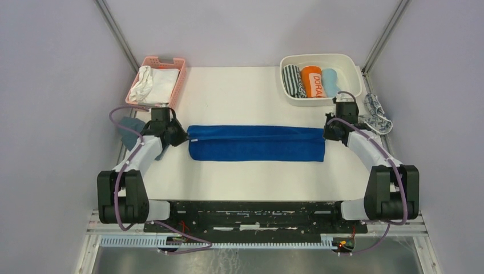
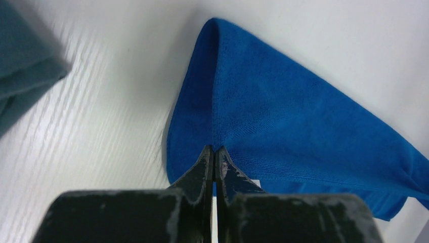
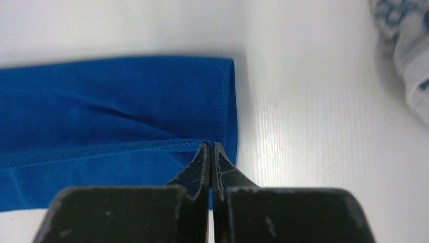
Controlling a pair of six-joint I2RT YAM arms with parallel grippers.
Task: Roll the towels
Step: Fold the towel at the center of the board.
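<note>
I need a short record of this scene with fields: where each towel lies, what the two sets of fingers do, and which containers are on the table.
royal blue towel: folded into a long strip, flat at the centre of the table
left fingers: shut on the strip's left end
right fingers: shut on its right end
patterned towel: crumpled at the right table edge
light blue towel: rolled, in the white tub
pink basket: far left, holds white cloths
teal-grey cloth: at the left table edge
</note>
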